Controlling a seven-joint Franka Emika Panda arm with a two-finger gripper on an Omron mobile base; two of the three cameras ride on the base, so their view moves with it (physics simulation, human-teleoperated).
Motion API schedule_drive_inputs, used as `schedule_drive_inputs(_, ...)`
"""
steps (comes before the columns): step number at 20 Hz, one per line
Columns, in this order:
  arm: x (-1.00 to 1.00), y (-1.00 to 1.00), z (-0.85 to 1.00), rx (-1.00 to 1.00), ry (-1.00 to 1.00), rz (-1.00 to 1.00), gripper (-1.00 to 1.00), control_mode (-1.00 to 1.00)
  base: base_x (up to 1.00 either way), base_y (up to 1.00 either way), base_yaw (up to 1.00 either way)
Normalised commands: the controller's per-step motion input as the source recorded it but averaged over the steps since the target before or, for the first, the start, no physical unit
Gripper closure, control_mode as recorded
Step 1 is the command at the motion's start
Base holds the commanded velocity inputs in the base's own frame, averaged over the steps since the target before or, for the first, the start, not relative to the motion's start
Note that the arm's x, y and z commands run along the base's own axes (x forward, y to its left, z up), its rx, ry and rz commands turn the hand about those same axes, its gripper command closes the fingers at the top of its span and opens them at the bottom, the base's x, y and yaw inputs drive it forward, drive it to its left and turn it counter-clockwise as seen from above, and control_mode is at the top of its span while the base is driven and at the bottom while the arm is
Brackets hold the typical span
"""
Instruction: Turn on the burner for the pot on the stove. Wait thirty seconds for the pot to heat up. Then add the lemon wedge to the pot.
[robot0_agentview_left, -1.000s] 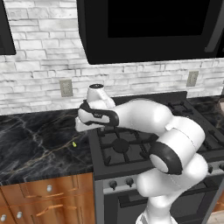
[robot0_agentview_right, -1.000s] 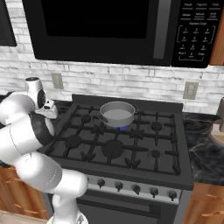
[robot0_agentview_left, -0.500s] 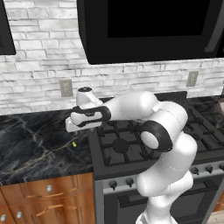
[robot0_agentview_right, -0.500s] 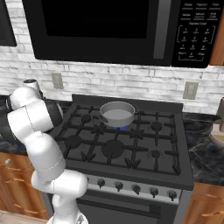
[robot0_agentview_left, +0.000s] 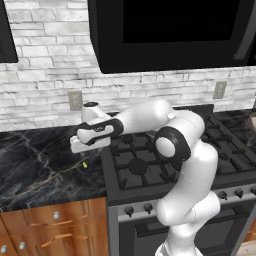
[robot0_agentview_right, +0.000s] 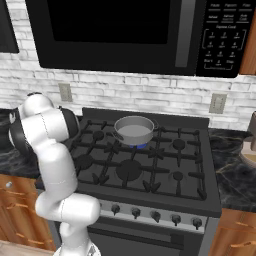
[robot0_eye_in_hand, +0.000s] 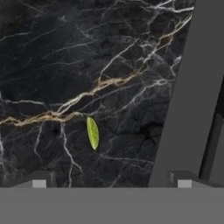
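The tiny yellow-green lemon wedge (robot0_eye_in_hand: 92, 132) lies on the black marble counter (robot0_agentview_left: 35, 175), just left of the stove (robot0_agentview_right: 150, 175). From the left base camera the lemon wedge (robot0_agentview_left: 85, 164) sits directly under my gripper (robot0_agentview_left: 86, 149), which hovers a little above it. My gripper (robot0_eye_in_hand: 111, 180) is open, its fingertips (robot0_eye_in_hand: 39, 181) wide apart and holding nothing. The grey pot (robot0_agentview_right: 134, 129) stands on the rear middle burner (robot0_agentview_right: 138, 146), where a small blue glow shows under it.
The stove's grey side edge (robot0_eye_in_hand: 192, 87) runs close to the right of the wedge. A row of dark knobs (robot0_agentview_right: 135, 212) lines the stove front. A black microwave (robot0_agentview_right: 125, 30) hangs overhead. A pale object (robot0_agentview_right: 248, 150) stands on the right counter.
The arm has swung left from the stove's left edge out over the counter and the hand has lowered toward the lemon wedge. The gripper stays open.
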Motion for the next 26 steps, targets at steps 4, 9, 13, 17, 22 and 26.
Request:
schedule_drive_inputs(4, 0.00, 0.19, -0.16, 0.00, 0.05, 0.07, -1.00, -1.00, 0.00, 0.00, 0.00)
schedule_drive_inputs(9, 0.02, 0.20, -0.14, 0.00, 0.05, 0.07, -1.00, -1.00, 0.00, 0.00, 0.00)
schedule_drive_inputs(13, 0.03, 0.27, -0.13, 0.00, 0.05, 0.07, -1.00, -1.00, 0.00, 0.00, 0.00)
schedule_drive_inputs(17, 0.20, 0.06, -0.13, 0.00, 0.03, 0.06, -1.00, -1.00, 0.00, 0.00, 0.00)
schedule_drive_inputs(22, 0.23, 0.00, -0.05, 0.00, 0.00, 0.03, -1.00, -1.00, 0.00, 0.00, 0.00)
schedule_drive_inputs(26, 0.08, 0.00, -0.09, 0.00, 0.03, 0.02, -1.00, -1.00, 0.00, 0.00, 0.00)
